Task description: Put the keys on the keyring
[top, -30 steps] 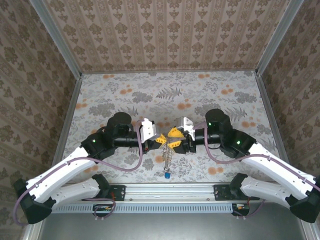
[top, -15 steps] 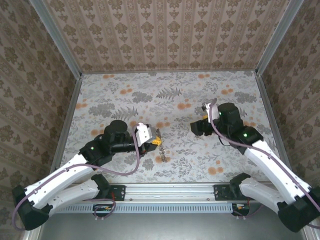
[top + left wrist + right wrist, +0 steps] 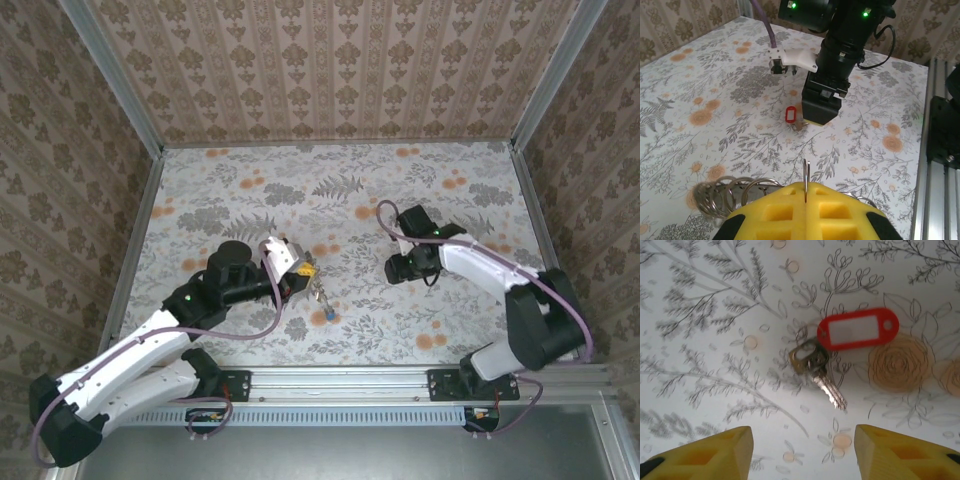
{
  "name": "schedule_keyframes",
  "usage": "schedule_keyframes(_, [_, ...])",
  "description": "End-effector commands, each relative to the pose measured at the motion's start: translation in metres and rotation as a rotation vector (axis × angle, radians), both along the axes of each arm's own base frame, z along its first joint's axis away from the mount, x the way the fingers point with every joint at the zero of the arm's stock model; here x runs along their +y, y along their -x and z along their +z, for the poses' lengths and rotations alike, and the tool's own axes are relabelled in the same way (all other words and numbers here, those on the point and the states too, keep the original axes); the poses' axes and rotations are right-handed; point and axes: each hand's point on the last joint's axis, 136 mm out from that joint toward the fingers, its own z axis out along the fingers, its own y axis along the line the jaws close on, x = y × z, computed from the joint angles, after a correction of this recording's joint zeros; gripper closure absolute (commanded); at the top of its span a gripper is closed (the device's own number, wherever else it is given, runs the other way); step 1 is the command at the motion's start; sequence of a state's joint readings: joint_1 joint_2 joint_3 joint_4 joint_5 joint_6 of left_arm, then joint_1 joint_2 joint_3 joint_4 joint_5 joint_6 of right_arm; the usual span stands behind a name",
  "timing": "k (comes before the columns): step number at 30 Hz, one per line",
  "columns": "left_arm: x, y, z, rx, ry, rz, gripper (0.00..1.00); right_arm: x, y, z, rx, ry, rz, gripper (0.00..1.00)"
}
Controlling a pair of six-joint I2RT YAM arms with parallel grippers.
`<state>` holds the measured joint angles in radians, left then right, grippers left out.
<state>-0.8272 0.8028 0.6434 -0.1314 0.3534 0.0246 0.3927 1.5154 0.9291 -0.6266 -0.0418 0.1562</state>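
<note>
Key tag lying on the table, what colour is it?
The key tag is red with a pale label panel, clearest in the right wrist view.

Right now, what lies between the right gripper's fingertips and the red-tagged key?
Only bare floral tabletop, in the right wrist view; the open right gripper is clear of the red-tagged key.

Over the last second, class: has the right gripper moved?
Yes. In the top view the right gripper has swung rightward, toward the right wall, and hovers open above the red-tagged key.
</note>
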Motion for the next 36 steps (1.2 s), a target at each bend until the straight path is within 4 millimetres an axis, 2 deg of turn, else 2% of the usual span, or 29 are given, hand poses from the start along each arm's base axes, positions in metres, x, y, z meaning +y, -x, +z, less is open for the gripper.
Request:
schedule_keyframes(1, [0.001,-0.005,0.017,-0.021,0.078,0.026,1.0,0.0,-0.022,0.0,-0.019,0.058,0.004,0.45])
schedule_keyframes(6, [0.001,-0.008,0.014,-0.012,0.092,0.032,1.0,0.005,-0.037,-0.008,-0.038,0.117,0.009,0.49])
schedule_keyframes(13, [0.0,-0.01,0.013,0.004,0.111,0.026,1.0,0.011,-0.047,-0.02,-0.024,0.186,0.043,0.57])
schedule_keyframes(22, [0.0,-0.01,0.013,0.012,0.118,0.019,1.0,0.013,-0.045,-0.029,0.001,0.267,0.088,0.64])
schedule_keyframes(31, [0.0,-0.007,0.017,0.003,0.134,0.006,1.0,0.004,-0.04,-0.033,0.012,0.316,0.087,0.68])
schedule_keyframes(36, [0.0,-0.005,0.019,0.001,0.139,0.001,1.0,0.006,-0.041,-0.038,0.021,0.317,0.091,0.7])
